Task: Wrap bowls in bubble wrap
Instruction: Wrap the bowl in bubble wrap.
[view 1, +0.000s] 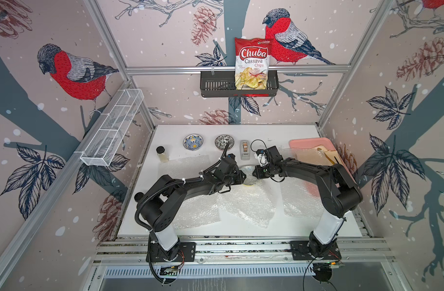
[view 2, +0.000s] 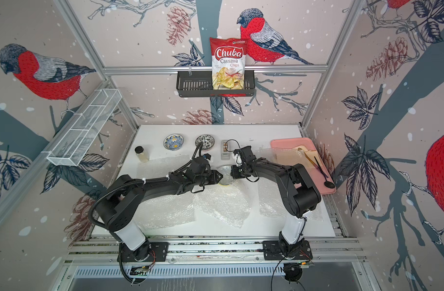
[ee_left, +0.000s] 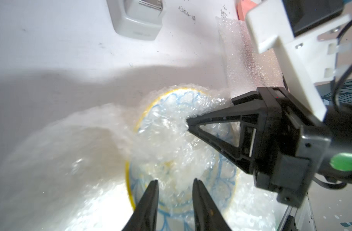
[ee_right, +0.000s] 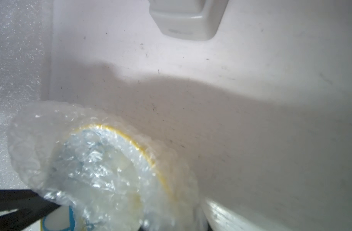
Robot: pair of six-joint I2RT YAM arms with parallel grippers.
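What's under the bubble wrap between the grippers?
A bowl with a yellow rim and blue lines shows through the bubble wrap. Its centre is blurred by bunched folds; its underside is hidden.

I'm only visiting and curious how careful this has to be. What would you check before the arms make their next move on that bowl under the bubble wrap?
1. Is the bubble wrap lying over the inside of the yellow-rimmed bowl? Ok.
2. Is the right gripper pinched shut on the bubble wrap above the bowl? Ok.
3. Is the left gripper free, with its jaws apart? Ok.
4. Is the bowl's underside covered? Cannot tell.
5. Are the blue-and-yellow bowl and the black-and-white bowl wrapped? Not ok, both sit bare on the table.
6. Is a spare sheet lying flat on the table? Ok.
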